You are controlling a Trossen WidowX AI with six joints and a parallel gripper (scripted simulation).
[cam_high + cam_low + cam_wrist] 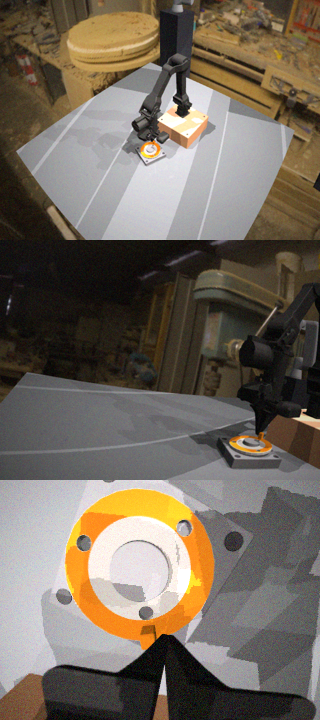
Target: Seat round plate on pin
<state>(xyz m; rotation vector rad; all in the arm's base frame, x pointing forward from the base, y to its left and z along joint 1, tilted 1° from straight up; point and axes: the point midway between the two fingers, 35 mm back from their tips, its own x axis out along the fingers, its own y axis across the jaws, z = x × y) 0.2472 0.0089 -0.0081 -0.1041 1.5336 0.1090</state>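
Trouble if that clenched, empty hand (164,641) slips off the tab (148,633): the plate (140,562), on the post (251,441) over the base (248,459), could overshoot the pin.

The pin cannot be seen under the plate (140,570); the base (227,555) runs off the wrist view's top edge.

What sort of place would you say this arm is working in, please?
Most likely a woodworking shop: stacked round wooden slabs stand behind the grey table, cluttered wooden workbenches run alongside, and a green drill press looms in the exterior view.
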